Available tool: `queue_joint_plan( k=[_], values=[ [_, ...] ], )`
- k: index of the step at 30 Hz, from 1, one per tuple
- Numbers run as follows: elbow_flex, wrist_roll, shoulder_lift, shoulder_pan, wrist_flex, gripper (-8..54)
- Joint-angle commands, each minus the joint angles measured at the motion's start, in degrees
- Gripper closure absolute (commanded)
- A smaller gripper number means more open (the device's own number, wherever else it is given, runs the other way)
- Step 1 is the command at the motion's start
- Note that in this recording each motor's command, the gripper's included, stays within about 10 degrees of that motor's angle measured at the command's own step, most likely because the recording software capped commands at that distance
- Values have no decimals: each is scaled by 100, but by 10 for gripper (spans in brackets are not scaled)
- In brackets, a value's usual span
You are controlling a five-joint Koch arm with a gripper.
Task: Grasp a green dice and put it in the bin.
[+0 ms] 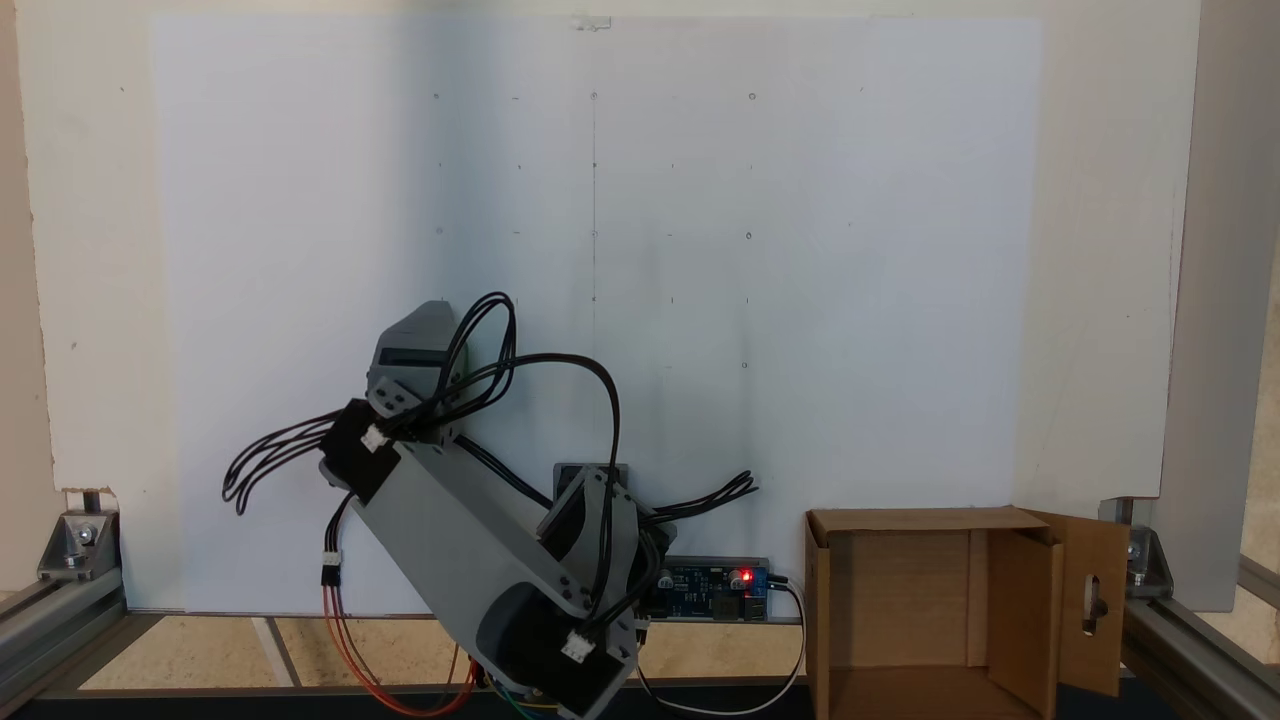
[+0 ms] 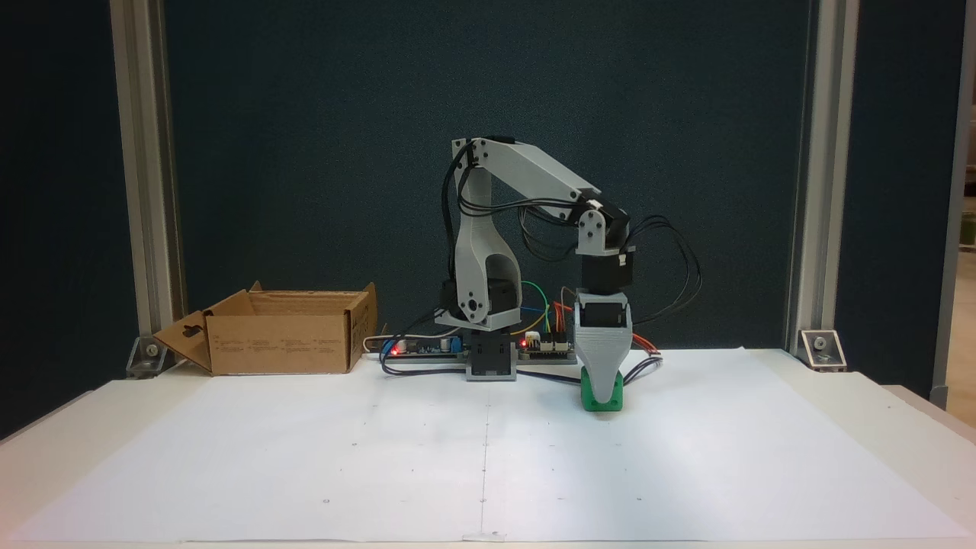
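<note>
gripper [image 2: 602,396] pointing straight down onto the green dice [image 2: 602,399] on the white sheet, its tip in front of the cube so can't tell if fingers are clamped; bin [image 2: 282,335] well off left in this fixed view

We make out rows of dark print on the front wall of the bin [image 2: 278,343], too small and blurred for any word to be read.
</note>
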Motion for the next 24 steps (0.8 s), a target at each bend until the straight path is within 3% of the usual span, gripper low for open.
queue_joint_plan(
  k=[1, 10, 18, 24],
  values=[
    [-62, 378, -9, 0, -18, 52],
    [9, 360, -35, 26, -18, 54],
    [62, 360, -26, 26, -18, 134],
    [88, 378, -26, 88, -18, 331]
  ],
)
